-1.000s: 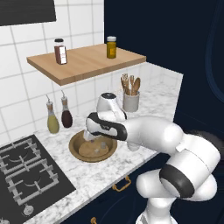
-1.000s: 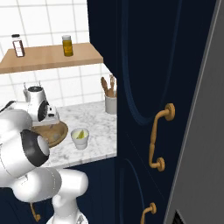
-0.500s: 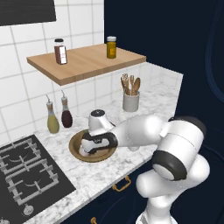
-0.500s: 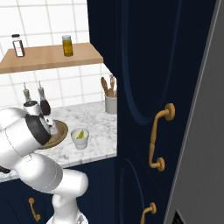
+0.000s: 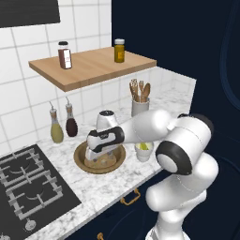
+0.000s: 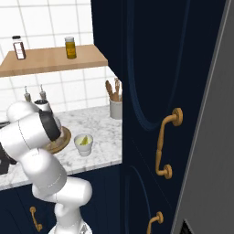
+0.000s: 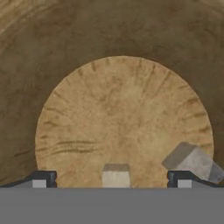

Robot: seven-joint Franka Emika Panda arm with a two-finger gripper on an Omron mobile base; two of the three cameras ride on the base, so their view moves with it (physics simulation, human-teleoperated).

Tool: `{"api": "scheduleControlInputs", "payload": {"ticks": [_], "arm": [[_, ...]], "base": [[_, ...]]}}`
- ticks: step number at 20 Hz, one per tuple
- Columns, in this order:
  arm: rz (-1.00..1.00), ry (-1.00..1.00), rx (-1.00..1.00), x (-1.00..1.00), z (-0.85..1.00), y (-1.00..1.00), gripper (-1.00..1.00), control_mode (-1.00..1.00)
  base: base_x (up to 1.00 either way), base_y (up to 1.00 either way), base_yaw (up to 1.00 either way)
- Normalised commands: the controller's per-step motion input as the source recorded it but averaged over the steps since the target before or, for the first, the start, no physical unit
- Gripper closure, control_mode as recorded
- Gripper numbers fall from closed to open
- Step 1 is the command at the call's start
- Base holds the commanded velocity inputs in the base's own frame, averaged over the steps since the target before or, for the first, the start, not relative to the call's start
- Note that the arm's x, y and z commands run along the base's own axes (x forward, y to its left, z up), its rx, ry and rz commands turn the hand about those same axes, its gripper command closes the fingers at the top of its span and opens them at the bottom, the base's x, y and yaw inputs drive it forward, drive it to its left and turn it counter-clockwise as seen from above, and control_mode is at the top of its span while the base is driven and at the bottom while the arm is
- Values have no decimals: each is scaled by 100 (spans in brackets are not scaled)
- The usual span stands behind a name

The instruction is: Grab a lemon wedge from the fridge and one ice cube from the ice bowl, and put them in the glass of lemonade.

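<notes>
Now the jaws (image 7: 112,186) are down inside the ice bowl (image 5: 83,161), spread as wide as they go, and they hold nothing. The ice bowl sits near the middle of the tabletop (image 5: 101,187), beside the stove (image 5: 28,187) at the left end.

In the hand view, one small pale ice cube (image 7: 116,176) lies on the light round floor of the bowl, right between the two finger tips (image 7: 41,179). A second, greyer cube (image 7: 192,162) lies off to one side, near the other tip.

The glass of lemonade (image 5: 144,151) stands just beside the bowl, toward the front edge of the tabletop. A bit of yellow shows in it in the right base view, which looks like the lemon wedge (image 6: 83,140) already dropped in.

The ice cube is likely very light, hard and slippery. It could squirt out if squeezed on a corner. I think the best hold is on two flat sides, low down, with the tips close to the bowl floor. The cube is tiny, so the jaws must close a long way before they touch it.
</notes>
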Motion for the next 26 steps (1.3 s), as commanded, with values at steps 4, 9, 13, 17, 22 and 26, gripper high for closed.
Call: {"api": "scheduleControlInputs", "payload": {"ticks": [4, 9, 13, 17, 22, 26], "arm": [[0, 7, 0, -17, -19, 0, -100, -100], [0, 5, 0, -2, -16, 0, -100, -100], [0, 0, 0, 0, -20, 0, -100, -100], [0, 0, 0, 0, -28, 0, -100, -100], [0, 1, 0, -1, -16, 0, -100, -100], [0, 2, 0, -5, -2, 0, -100, -100]], "base": [[0, 0, 0], [0, 0, 0], [0, 0, 0], [0, 0, 0], [0, 0, 0], [0, 0, 0]]}}
